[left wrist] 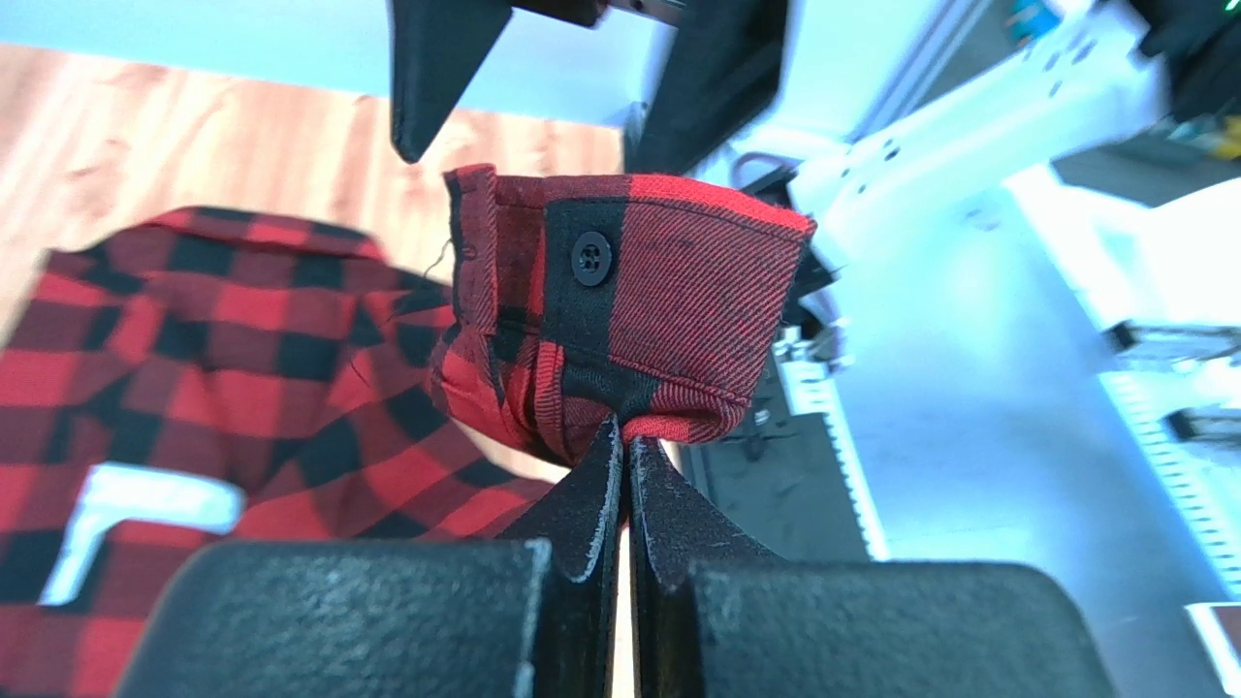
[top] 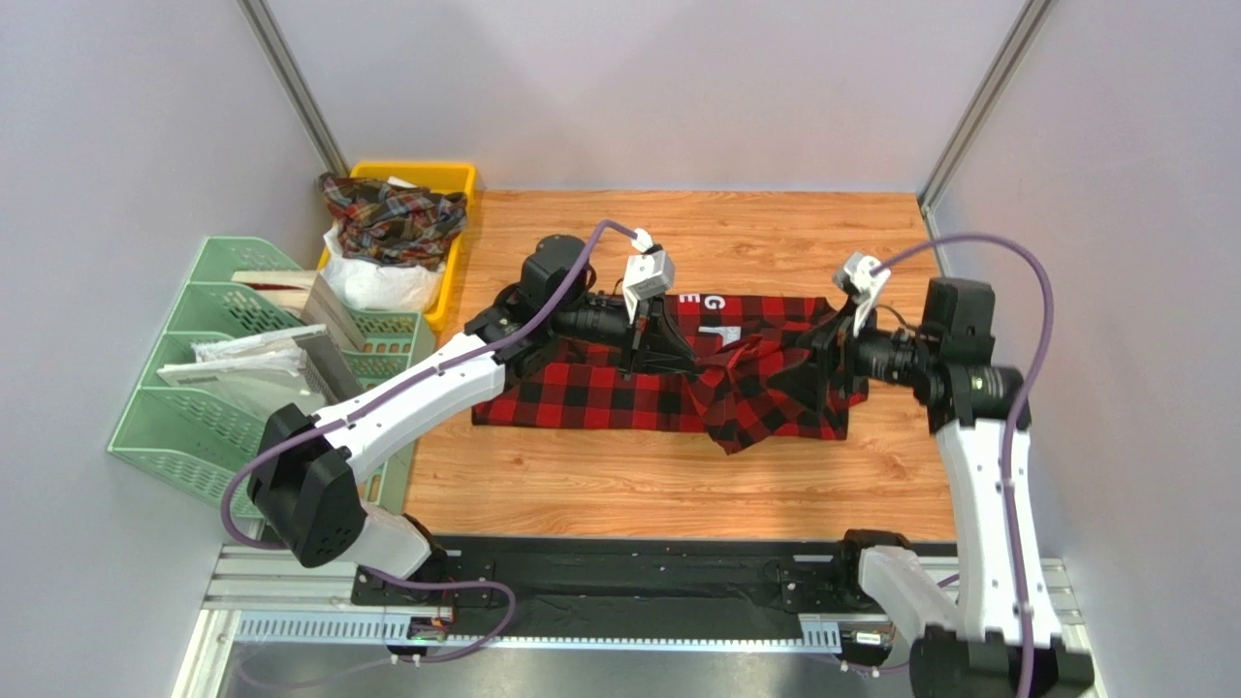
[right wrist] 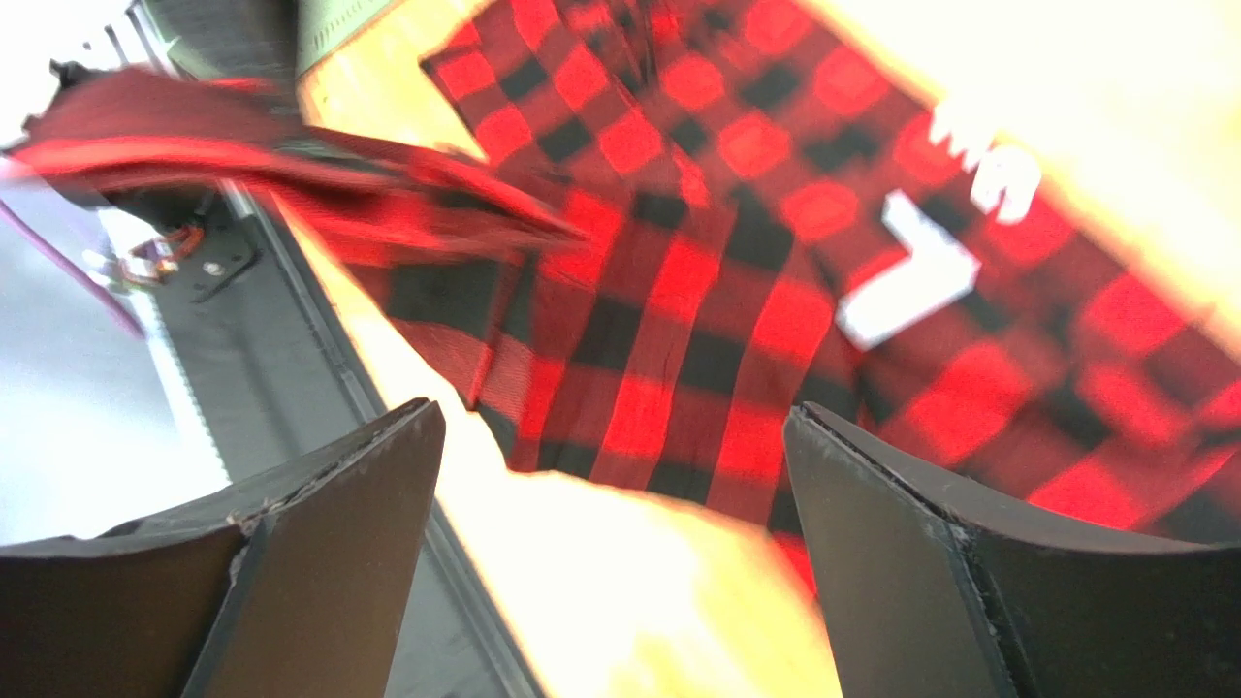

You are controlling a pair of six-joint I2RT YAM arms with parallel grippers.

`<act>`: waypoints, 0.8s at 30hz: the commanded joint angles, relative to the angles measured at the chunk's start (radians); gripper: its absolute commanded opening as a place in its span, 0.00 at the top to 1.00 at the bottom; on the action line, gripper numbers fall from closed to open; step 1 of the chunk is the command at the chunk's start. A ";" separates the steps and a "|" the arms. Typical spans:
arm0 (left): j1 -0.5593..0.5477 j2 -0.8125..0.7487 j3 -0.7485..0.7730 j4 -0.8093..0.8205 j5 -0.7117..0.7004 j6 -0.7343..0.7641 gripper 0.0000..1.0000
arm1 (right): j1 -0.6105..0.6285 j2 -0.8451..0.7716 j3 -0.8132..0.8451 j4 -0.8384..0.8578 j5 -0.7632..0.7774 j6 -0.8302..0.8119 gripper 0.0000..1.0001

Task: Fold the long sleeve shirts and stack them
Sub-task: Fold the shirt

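A red-and-black buffalo check long sleeve shirt (top: 583, 393) lies spread across the middle of the wooden table, with white lettering (top: 714, 301) on it. My left gripper (left wrist: 627, 429) is shut on the edge of the shirt's cuff (left wrist: 685, 291), which has a black button and hangs lifted above the cloth. In the top view the left gripper (top: 663, 346) is over the shirt's centre. My right gripper (right wrist: 612, 415) is open with nothing between its fingers, hovering above the shirt's right part (right wrist: 699, 291). Its dark fingers (left wrist: 437, 73) show just beyond the cuff in the left wrist view.
A yellow bin (top: 452, 182) at the back left holds another crumpled dark plaid shirt (top: 391, 215) and white cloth. A green wire rack (top: 190, 378) with flat items stands left of the table. Grey walls close in the sides. A black rail (top: 627, 575) runs along the near edge.
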 commanded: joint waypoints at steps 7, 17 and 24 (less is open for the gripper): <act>0.008 0.001 -0.053 0.323 0.173 -0.248 1.00 | 0.183 -0.103 -0.117 0.380 0.050 0.083 0.10; 0.008 0.010 -0.073 0.361 0.204 -0.277 1.00 | 0.285 -0.049 -0.037 0.408 0.035 0.108 0.24; 0.009 0.001 -0.089 0.342 0.191 -0.257 1.00 | 0.341 -0.088 0.003 0.324 0.037 0.115 0.85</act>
